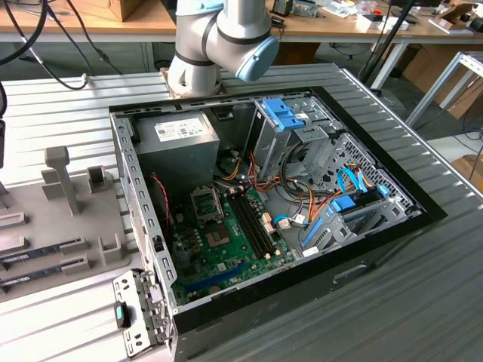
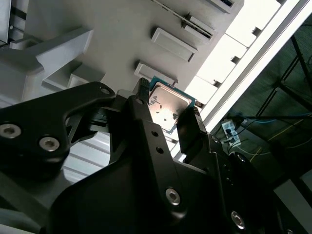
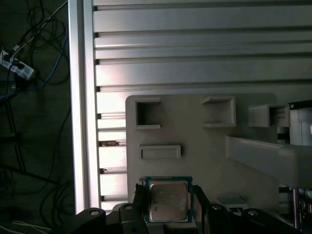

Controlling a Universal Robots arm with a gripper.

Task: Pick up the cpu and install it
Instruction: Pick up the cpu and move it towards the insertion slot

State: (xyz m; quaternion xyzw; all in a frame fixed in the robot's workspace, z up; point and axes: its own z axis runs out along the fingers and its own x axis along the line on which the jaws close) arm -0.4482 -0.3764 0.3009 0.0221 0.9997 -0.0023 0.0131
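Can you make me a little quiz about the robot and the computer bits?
1. True or false: the small square chip with a silvery metal top already sits inside the open black computer case.
2. The black gripper is nearest to: A) a blue cable, B) the silvery chip, C) a memory stick?
3. Fill in: the moulded plastic tray by the chip is pale ____.
Key: 1 false; 2 B; 3 grey.

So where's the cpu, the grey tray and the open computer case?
cpu [image 3: 168, 202]: first wrist view, silvery metal top.
grey tray [image 3: 204, 161]: first wrist view, flat surface between moulded holders.
computer case [image 1: 264, 299]: exterior view, dark outer side wall.
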